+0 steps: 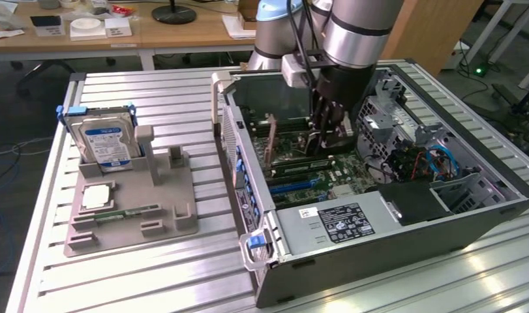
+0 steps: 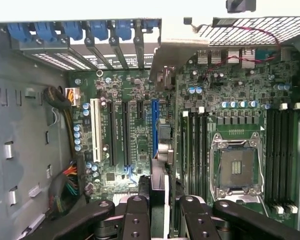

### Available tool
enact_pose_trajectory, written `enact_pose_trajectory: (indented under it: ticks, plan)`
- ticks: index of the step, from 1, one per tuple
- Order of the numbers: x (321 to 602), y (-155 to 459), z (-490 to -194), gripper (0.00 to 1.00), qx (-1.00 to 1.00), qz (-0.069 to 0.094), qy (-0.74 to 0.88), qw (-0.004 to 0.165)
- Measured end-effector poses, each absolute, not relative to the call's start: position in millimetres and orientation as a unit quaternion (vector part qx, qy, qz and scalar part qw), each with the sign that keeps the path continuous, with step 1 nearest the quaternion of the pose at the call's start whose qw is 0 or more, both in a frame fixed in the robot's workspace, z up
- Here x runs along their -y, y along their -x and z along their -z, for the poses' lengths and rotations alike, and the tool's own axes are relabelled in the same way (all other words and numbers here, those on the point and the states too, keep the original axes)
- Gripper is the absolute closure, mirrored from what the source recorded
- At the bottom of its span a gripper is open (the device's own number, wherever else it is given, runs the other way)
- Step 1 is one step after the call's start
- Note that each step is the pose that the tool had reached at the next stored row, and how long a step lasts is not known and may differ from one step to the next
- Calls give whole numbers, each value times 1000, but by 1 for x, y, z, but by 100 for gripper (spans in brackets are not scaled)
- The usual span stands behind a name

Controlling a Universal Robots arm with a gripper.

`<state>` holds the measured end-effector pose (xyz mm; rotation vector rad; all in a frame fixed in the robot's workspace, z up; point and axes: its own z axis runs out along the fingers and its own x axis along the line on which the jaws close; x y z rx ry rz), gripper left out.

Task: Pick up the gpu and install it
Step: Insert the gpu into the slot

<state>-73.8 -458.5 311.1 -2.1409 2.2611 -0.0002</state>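
Observation:
My gripper (image 1: 323, 134) reaches down into the open computer case (image 1: 473, 212), just above the motherboard (image 2: 240, 112). In the wrist view my gripper (image 2: 163, 202) is shut on the gpu (image 2: 161, 182). The card is seen edge-on, thin and upright between the two black fingers (image 2: 136, 210). Its silvery bracket (image 2: 172, 52) points toward the blue-latched rear slot covers (image 2: 97, 32). The card's lower edge hangs above the board, clear of the long blue expansion slot (image 2: 154, 125). In the exterior view the arm hides most of the card.
A grey parts holder (image 1: 151, 208) outside the case carries a silver blue-labelled hard drive (image 1: 105, 145) and a green memory stick (image 1: 125, 213). Near the card are the processor socket (image 2: 237, 167), memory slots (image 2: 195, 145), a white slot (image 2: 94, 130) and a cable bundle (image 2: 65, 185).

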Motion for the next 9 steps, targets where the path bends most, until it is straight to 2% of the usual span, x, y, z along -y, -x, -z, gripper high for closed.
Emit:
enact_pose_trajectory:
  ticks: [9]
  plan:
    - [459,79,-296,73,-726,0,688,14]
